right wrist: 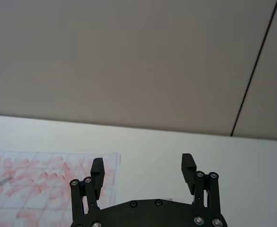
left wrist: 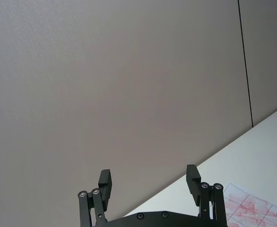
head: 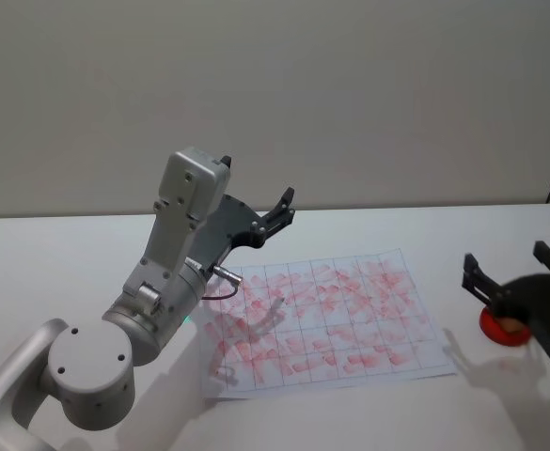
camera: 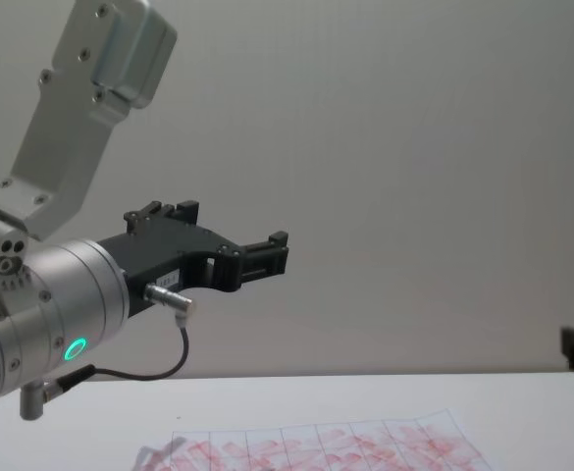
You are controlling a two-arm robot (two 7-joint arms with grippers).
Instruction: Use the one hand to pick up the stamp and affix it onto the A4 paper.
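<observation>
Currently pre-grasp, I judge: my black ribbed right gripper (head: 506, 267) hangs wide over the small light-brown stamp (head: 507, 325) on a red pad (head: 488, 326), right of the ink-smeared white gridded paper (head: 331, 319) — next, descend squarely and close. Idle left gripper (head: 282, 211) is raised, spread, above the paper's left.

Plain beige wall (head: 350, 94) behind white table (head: 350, 423); dark vertical seam (left wrist: 245, 61).

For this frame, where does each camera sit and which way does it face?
Head: up high, looking down at the table and paper; left arm, left pincer and right pincer show.
Chest: lower, looking across the table at the wall; left arm looms large.
Left wrist: behind the open left pincer, facing the wall.
Right wrist: behind the open right pincer, facing wall and table.
Shared: all four see the paper.
</observation>
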